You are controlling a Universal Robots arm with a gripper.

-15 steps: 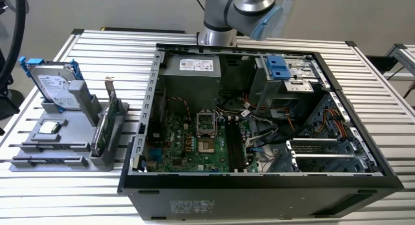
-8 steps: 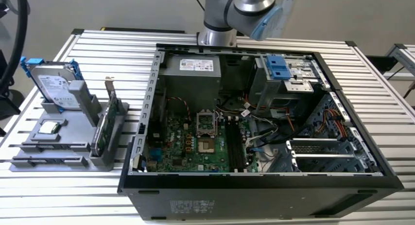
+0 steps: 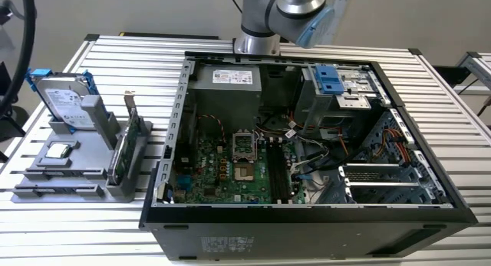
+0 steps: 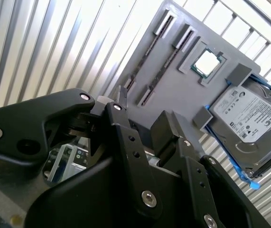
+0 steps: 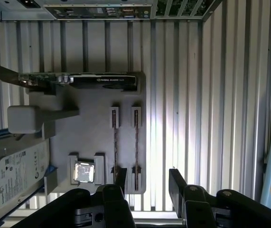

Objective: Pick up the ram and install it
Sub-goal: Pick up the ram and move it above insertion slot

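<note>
Fingers (image 5: 177, 183) apart over slatted table (image 5: 197, 118); ram (image 5: 136, 142) edge-up in gray holder (image 5: 88, 137) slot close by.

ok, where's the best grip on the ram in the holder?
Pinch the ram by its flat faces, mid-length, straight down from above. It stands on edge in the gray holder; brackets cap both ends, so only the middle looks free.

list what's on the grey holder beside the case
A hard drive, a green card on edge, a square chip. Whether the narrow slots hold anything is unclear.
</note>
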